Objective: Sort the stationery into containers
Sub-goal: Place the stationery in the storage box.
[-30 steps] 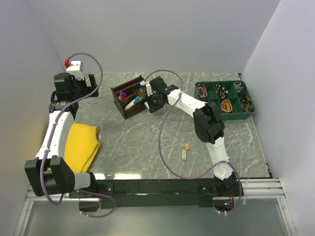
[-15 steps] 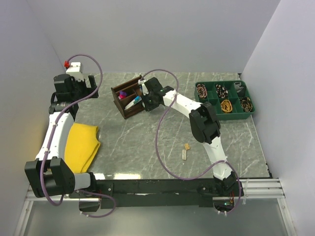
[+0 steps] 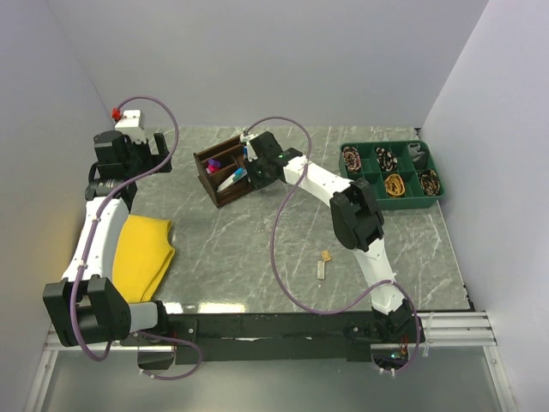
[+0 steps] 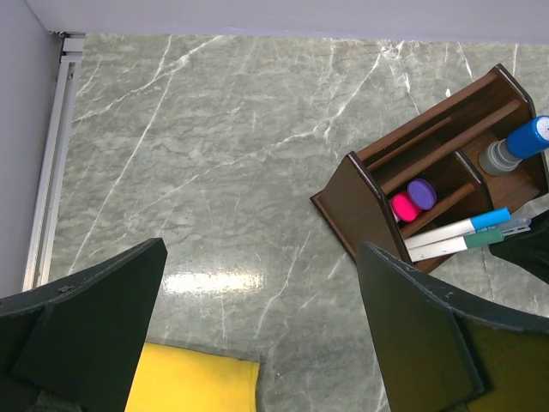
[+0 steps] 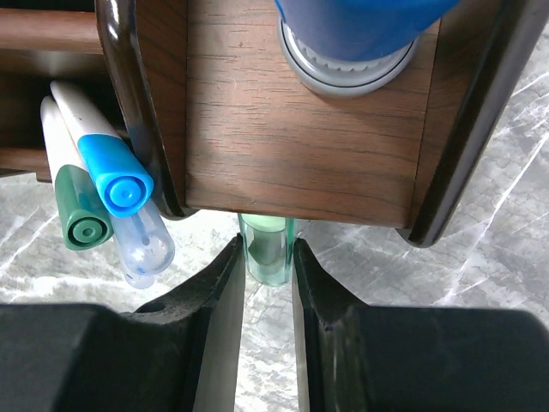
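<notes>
Nearer organiser point(image 5: 300, 163) now, right jaws pinch pale-green piece point(image 5: 268, 253) (by its wall).

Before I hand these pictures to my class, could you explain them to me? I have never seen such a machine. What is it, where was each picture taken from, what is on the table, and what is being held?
These are two robot arms bolted at the table's near edge, each ending in a two-finger gripper. One picture comes from a fixed camera above and behind them. The other two come from cameras on the wrists, so the dark shapes at the bottom are each arm's own fingers.

On the table stand an organiser holding markers and a blue-capped cylinder, a green tray of coiled things, a yellow cloth and two small pieces.

The left gripper is open and empty. The right gripper is shut on a green piece at the organiser's edge.
</notes>
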Robot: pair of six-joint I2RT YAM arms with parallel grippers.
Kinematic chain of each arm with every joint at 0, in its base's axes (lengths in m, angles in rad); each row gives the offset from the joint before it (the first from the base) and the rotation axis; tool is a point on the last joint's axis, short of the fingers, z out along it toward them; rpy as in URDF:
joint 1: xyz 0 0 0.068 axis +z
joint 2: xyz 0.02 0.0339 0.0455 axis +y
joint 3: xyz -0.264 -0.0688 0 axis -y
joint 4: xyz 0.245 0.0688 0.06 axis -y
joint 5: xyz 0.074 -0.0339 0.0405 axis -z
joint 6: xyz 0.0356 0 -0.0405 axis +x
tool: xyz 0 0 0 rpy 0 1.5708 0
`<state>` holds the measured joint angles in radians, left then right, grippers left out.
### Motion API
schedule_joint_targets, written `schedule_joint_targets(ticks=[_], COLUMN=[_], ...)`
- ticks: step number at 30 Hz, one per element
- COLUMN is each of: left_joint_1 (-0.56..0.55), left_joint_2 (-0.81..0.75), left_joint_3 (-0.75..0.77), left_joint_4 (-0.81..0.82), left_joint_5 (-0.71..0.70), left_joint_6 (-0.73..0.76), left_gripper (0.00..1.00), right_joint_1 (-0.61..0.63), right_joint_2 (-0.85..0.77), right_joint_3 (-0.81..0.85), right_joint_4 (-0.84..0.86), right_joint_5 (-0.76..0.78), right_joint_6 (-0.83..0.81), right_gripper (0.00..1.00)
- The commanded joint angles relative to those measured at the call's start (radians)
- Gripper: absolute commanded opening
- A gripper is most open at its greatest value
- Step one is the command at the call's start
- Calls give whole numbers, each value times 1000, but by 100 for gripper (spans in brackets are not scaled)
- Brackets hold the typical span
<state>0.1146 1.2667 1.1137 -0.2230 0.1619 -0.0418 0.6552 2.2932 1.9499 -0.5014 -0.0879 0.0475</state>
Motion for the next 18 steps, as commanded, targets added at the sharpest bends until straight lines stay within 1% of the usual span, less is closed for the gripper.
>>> schedule_joint_targets(ticks=[1, 6, 10, 15, 17, 18], left_joint_1=[7, 7, 5, 7, 7, 5], left_joint_2=[-32, -35, -35, -35, -35, -35], left_joint_3=[-14, -18, -22, -29, -29, -32], left_joint_4=[42, 39, 34, 37, 42, 42], left_joint_5=[24, 33, 25, 37, 39, 41], left_joint_6=[-13, -17, -12, -17, -18, -20], left_gripper=[100, 99, 99, 100, 99, 99], right_joint_1=[11, 14, 12, 14, 17, 15], right_joint_2=[-35, -40, -61, -55, -57, -58], right_joint_3=[43, -15, -63, -75, -80, -83], right_joint_4=[57, 132, 223, 245, 245, 248], right_joint_5=[20, 43, 60, 70, 79, 82], right_joint_6=[17, 25, 38, 52, 55, 55], right_gripper=[0, 0, 0, 0, 2, 8])
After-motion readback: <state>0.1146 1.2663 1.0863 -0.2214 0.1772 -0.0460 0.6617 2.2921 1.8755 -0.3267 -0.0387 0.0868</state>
